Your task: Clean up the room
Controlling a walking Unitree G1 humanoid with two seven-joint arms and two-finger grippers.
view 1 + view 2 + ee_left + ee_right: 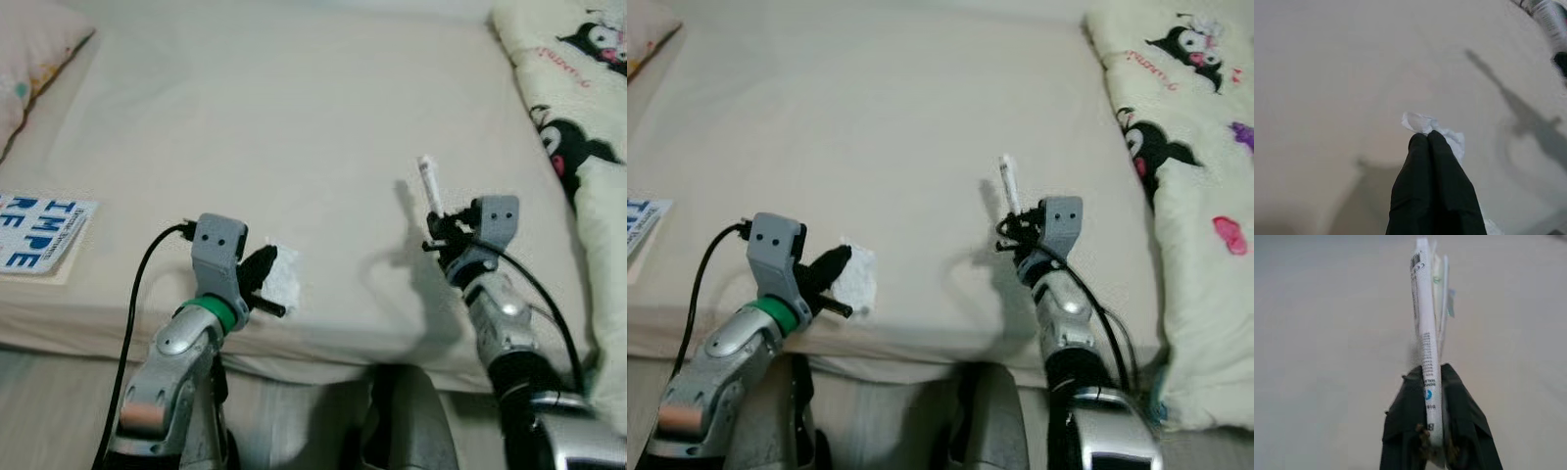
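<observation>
A wide bed (294,127) with a plain cream sheet takes up most of the scene, its near edge running just in front of the robot. Along the right side lies a pale quilt (578,117) printed with black cartoon figures, and at the far left corner a pinkish pillow (29,49) rests on the sheet. A book (39,233) with blue lettering on a white cover sits near the left edge of the bed. The left claw (266,284) hangs over the near edge of the mattress, its two black fingers (1432,186) pressed together on a crumpled white tissue (282,276) (the wad bulges out past the fingertips). To the right, well apart from it, the right claw (438,233) is raised above the sheet and clamped on a slim white wrapper (1426,347) printed with small text and a barcode, which stands almost upright, with thinner pale strips just behind it, casting a shadow on the bed.
</observation>
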